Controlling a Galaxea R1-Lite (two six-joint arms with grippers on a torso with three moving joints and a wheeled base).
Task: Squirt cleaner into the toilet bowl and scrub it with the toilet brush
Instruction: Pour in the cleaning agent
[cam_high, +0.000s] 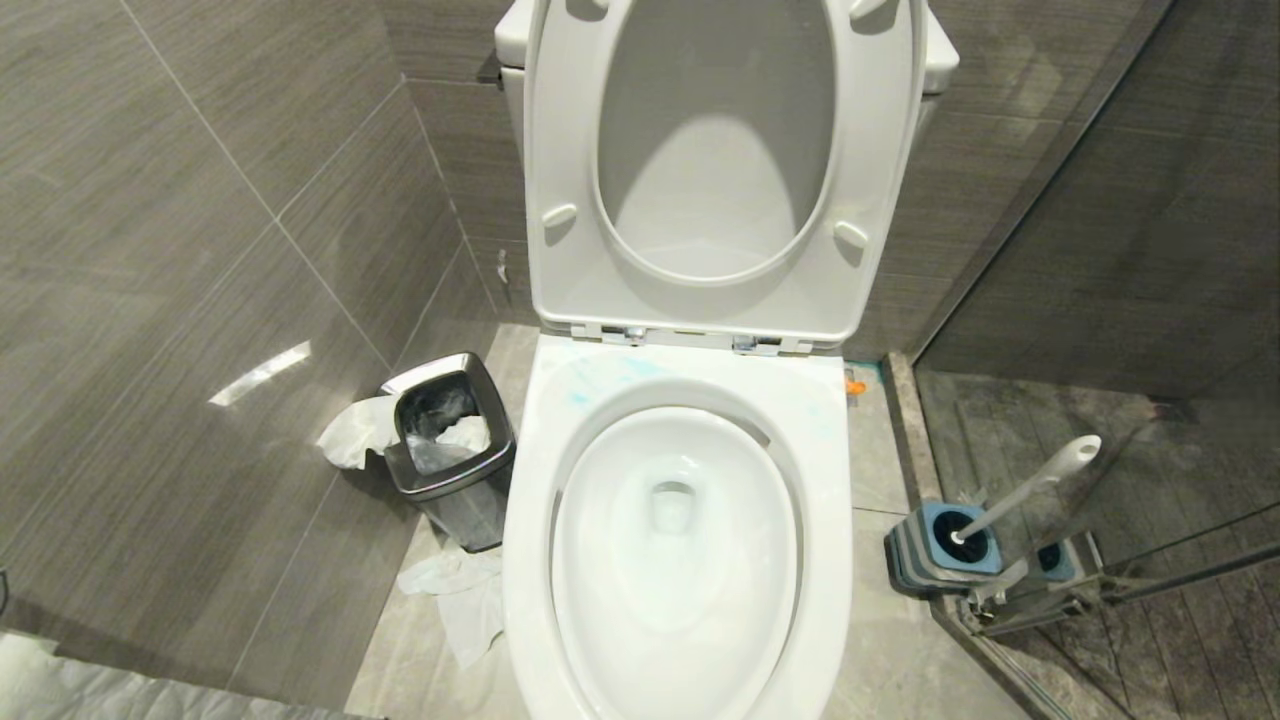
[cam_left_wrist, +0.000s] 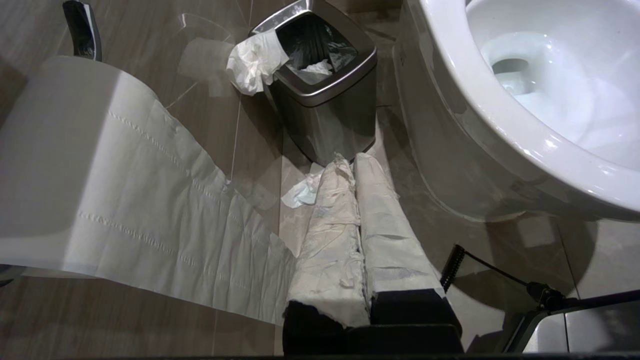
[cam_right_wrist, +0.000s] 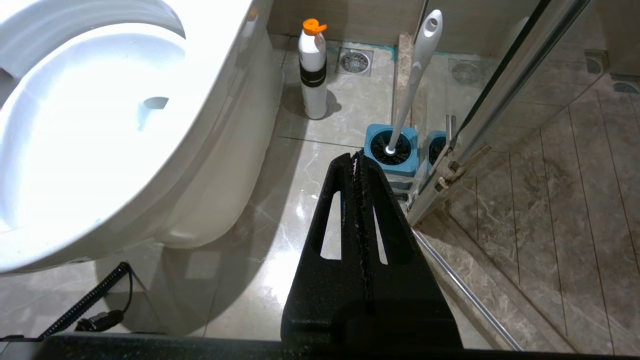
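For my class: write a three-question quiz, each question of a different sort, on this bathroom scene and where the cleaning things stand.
1. True or false: the toilet brush is lying inside the toilet bowl.
2. What colour are the cleaner smears on the rim?
3. The right claw is: A open, B shut and empty, C shut on the brush.

Key: 1 false, it stands in its blue holder; 2 turquoise-blue; 3 B.

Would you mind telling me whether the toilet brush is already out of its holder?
No, the toilet brush stands with its head down in the blue holder on the floor beside the glass shower partition.
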